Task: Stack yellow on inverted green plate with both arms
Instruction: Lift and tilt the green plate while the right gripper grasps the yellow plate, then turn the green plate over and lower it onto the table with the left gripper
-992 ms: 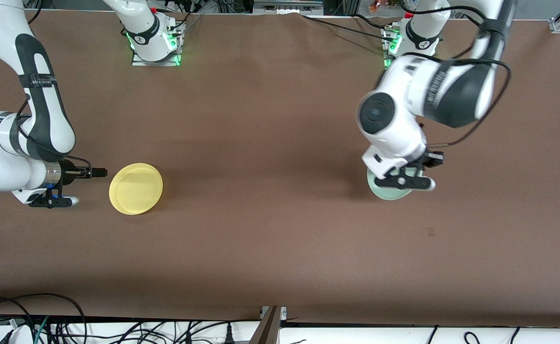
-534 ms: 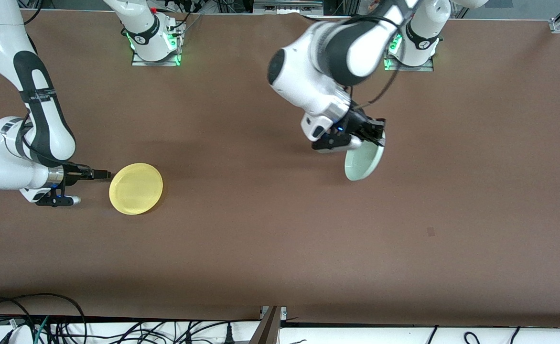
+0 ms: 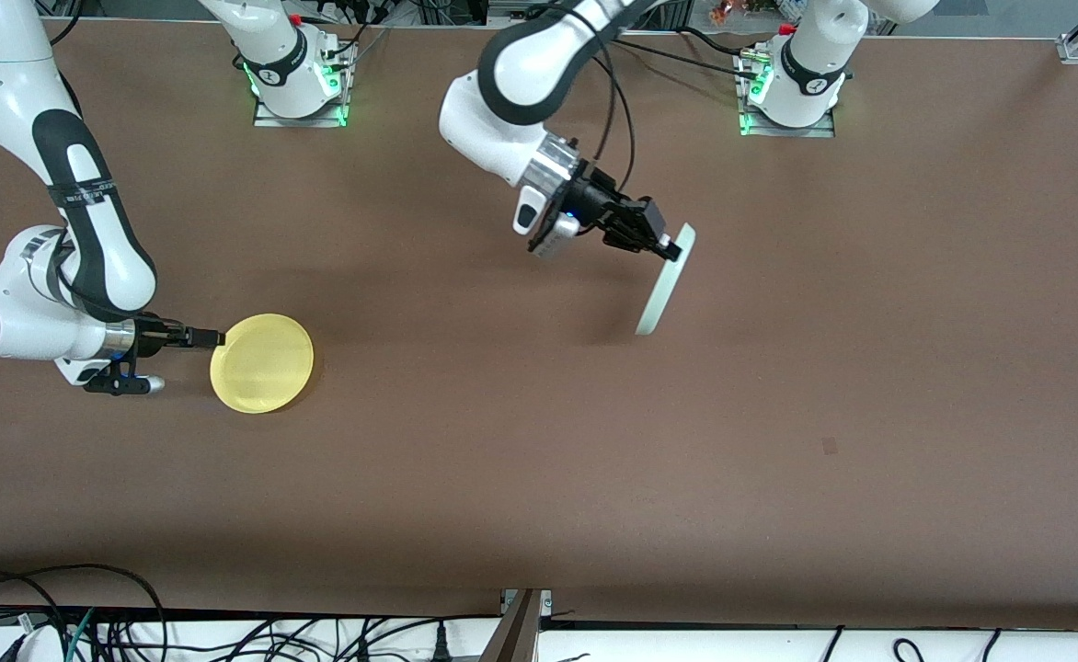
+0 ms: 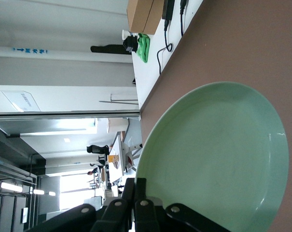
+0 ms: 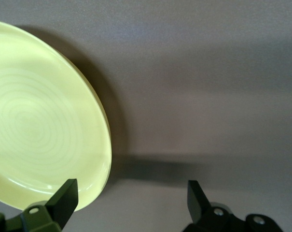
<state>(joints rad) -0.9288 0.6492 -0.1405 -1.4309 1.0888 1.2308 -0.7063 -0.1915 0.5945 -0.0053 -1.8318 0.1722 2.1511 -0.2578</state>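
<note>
The yellow plate lies right way up on the table near the right arm's end. My right gripper is open, low at its rim; in the right wrist view one finger is over the rim of the yellow plate and the other over bare table. My left gripper is shut on the rim of the green plate and holds it in the air, turned on edge, over the middle of the table. The left wrist view shows the green plate's hollow face and the shut gripper.
The brown table bears nothing else. The arm bases stand along the edge farthest from the front camera. Cables lie off the edge nearest it.
My left gripper has carried the green plate toward the middle and tipped it on edge. My right gripper has crept closer to the yellow plate's rim.
</note>
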